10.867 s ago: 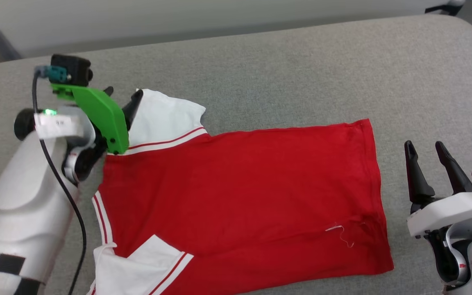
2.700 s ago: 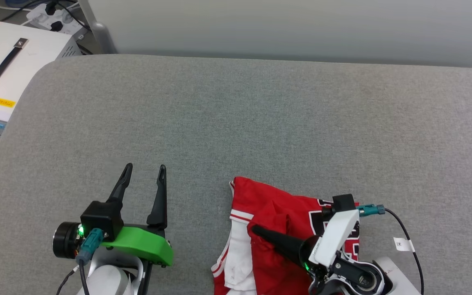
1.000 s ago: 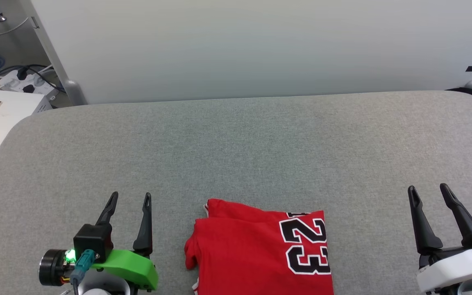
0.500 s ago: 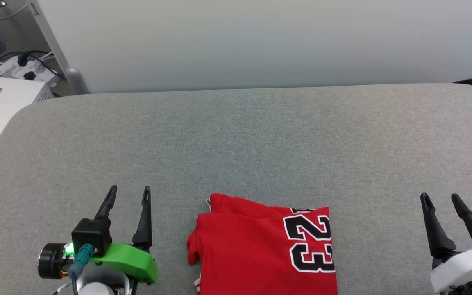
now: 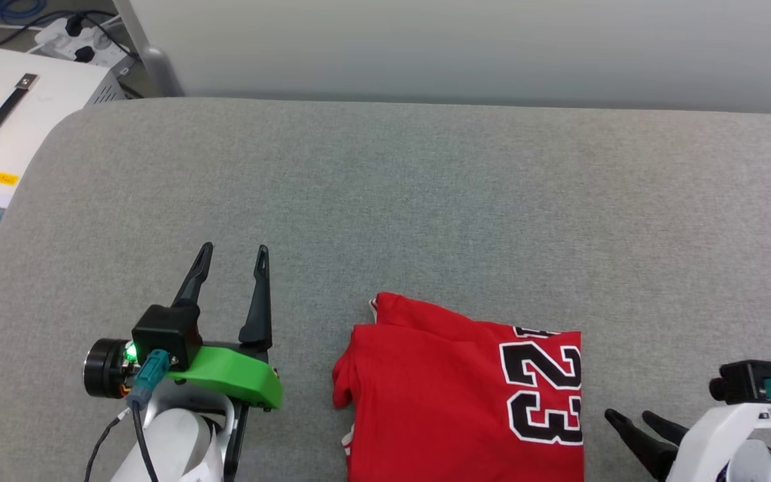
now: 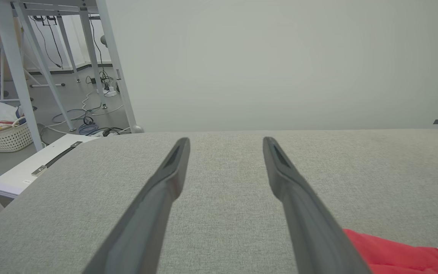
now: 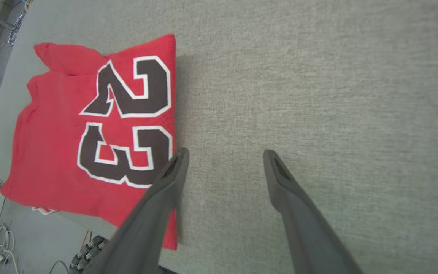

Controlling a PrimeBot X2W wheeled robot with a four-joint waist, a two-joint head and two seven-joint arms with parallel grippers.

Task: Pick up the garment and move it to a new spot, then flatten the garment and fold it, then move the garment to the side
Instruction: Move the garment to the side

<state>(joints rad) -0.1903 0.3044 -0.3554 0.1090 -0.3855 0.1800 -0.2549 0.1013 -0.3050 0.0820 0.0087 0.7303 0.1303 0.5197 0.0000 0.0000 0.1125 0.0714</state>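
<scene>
Right gripper (image 5: 628,416) has swung in beside the folded shirt (image 5: 439,395).
Both jaws parted, holding nothing; left gripper (image 5: 233,252) sits apart from shirt.

The head camera looks steeply down from the near side across the grey table (image 5: 425,201) toward the far wall (image 5: 425,47). The left wrist camera sits low, facing far along the table. The right wrist camera looks slantwise down from beside the garment (image 7: 51,152), which all three views share.
</scene>
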